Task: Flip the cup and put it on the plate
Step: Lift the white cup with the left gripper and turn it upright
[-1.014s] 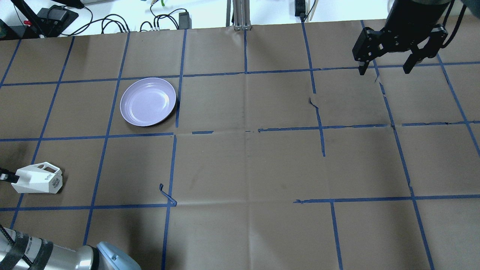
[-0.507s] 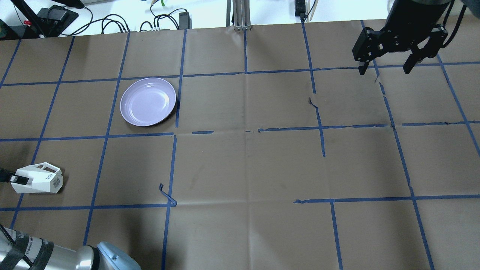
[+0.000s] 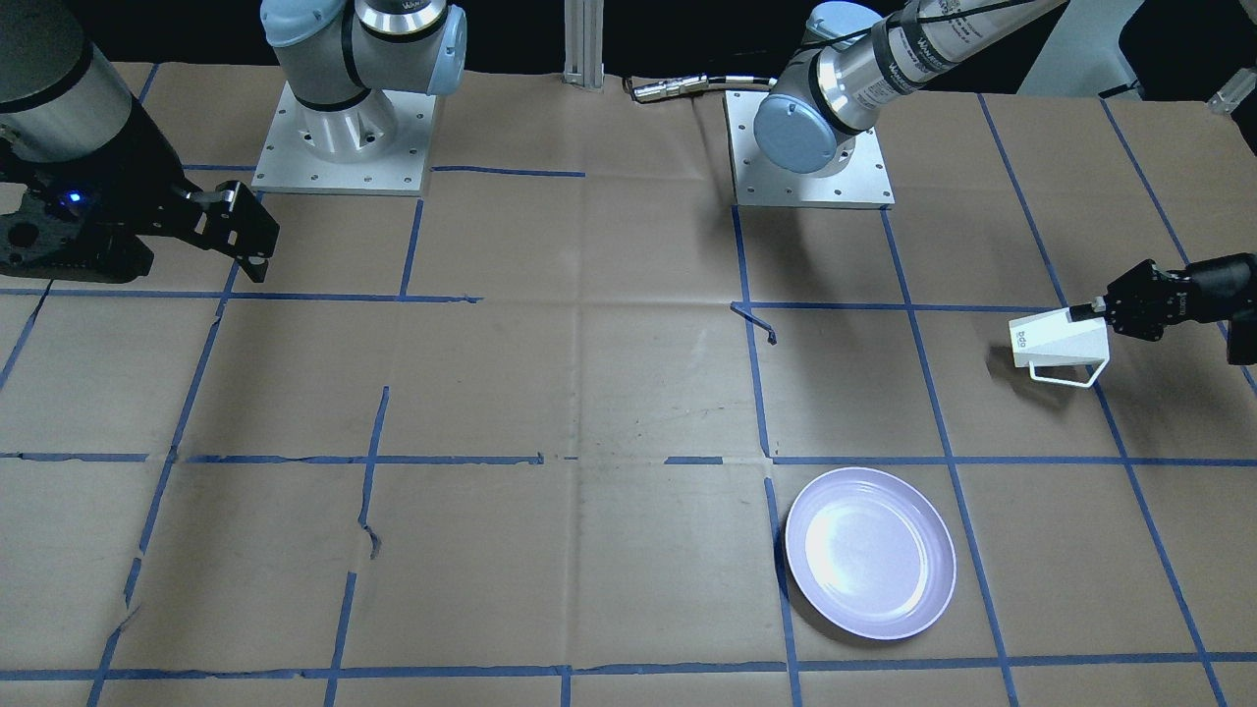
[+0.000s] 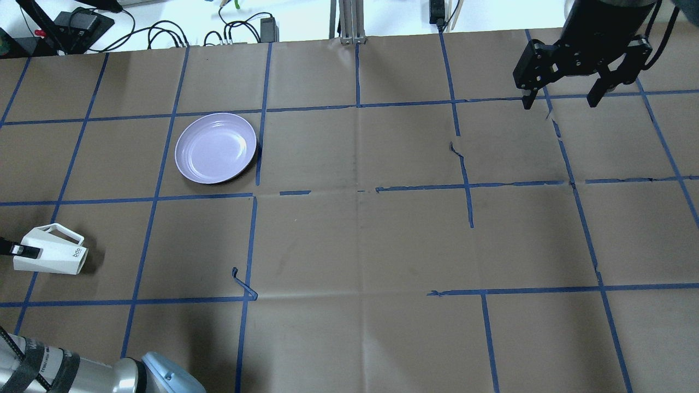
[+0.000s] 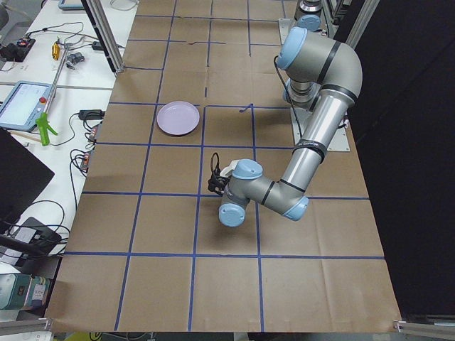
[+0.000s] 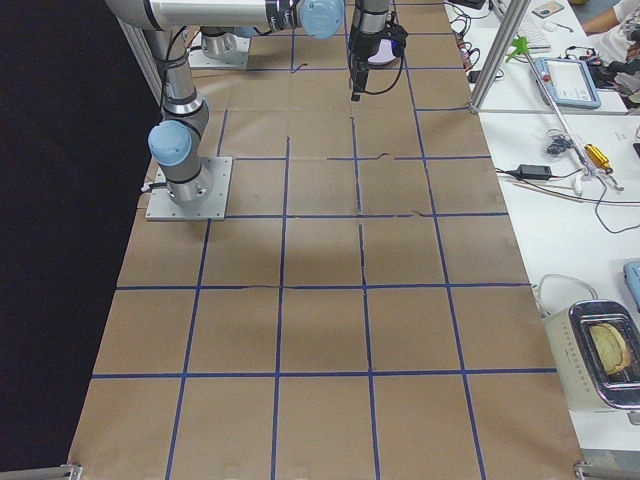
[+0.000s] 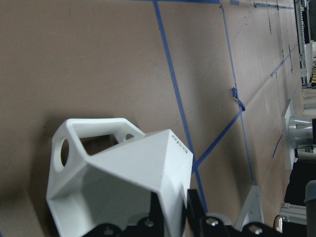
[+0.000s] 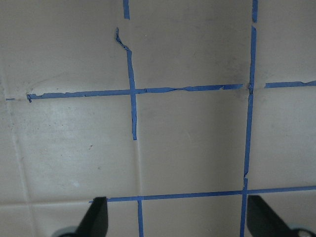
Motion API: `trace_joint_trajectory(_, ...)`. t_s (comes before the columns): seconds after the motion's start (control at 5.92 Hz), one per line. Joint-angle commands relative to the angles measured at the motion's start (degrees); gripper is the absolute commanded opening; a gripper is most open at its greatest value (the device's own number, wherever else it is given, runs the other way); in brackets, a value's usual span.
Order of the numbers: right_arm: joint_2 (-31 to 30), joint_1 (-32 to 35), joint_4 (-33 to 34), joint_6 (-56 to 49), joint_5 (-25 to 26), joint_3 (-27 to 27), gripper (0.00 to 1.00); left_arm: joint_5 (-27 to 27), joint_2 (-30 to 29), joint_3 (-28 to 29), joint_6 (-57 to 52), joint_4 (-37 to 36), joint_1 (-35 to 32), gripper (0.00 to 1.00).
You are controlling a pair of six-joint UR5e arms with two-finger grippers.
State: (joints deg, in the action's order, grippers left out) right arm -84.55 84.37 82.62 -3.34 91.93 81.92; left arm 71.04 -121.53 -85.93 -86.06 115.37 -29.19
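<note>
The white faceted cup [image 4: 50, 256] lies on its side in my left gripper [image 4: 16, 250], which is shut on its rim at the table's left edge. Its base points toward the table's middle, and its shadow falls on the paper just below it. The cup also shows in the front view [image 3: 1053, 342], held by the left gripper [image 3: 1098, 312], and in the left wrist view [image 7: 118, 182]. The lavender plate [image 4: 215, 148] sits apart, farther from the robot; it also shows in the front view [image 3: 870, 553]. My right gripper [image 4: 561, 100] is open and empty at the far right.
The table is covered in brown paper with a blue tape grid. A loose curl of tape [image 4: 243, 285] sticks up near the cup's square. Cables and power supplies [image 4: 164, 30] lie beyond the far edge. The arm bases [image 3: 810, 147] stand at the robot's side.
The left gripper has turned the cup and drawn it slightly left and away; its base now faces sideways instead of toward the camera. The right arm and the plate have not moved.
</note>
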Motion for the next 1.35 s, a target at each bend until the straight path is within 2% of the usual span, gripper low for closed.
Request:
trace_joint_trajectory(0.0,0.0,0.0,0.0,0.0,0.0,0.0,1.0,-2.5,4.2,0.1,3.6,2.0,-1.1,0.0)
trace_joint_trajectory(0.34,0.0,0.0,0.0,0.0,0.0,0.0,1.0,-2.0,12.3,0.2,12.5,0.4,-10.0,0.0)
trace_joint_trajectory(0.51,0.0,0.0,0.0,0.0,0.0,0.0,1.0,-1.9,15.2,0.2,18.3,-3.4,-15.6,0.0)
trace_joint_trajectory(0.68,0.0,0.0,0.0,0.0,0.0,0.0,1.0,-1.7,15.5,0.2,23.6,-8.7,-20.8,0.0)
trace_joint_trajectory(1.01,0.0,0.0,0.0,0.0,0.0,0.0,1.0,-1.7,15.8,0.2,41.5,-16.1,-30.5,0.0)
trace_joint_trajectory(1.18,0.0,0.0,0.0,0.0,0.0,0.0,1.0,-1.6,14.5,-0.5,48.1,-22.3,-35.1,0.0)
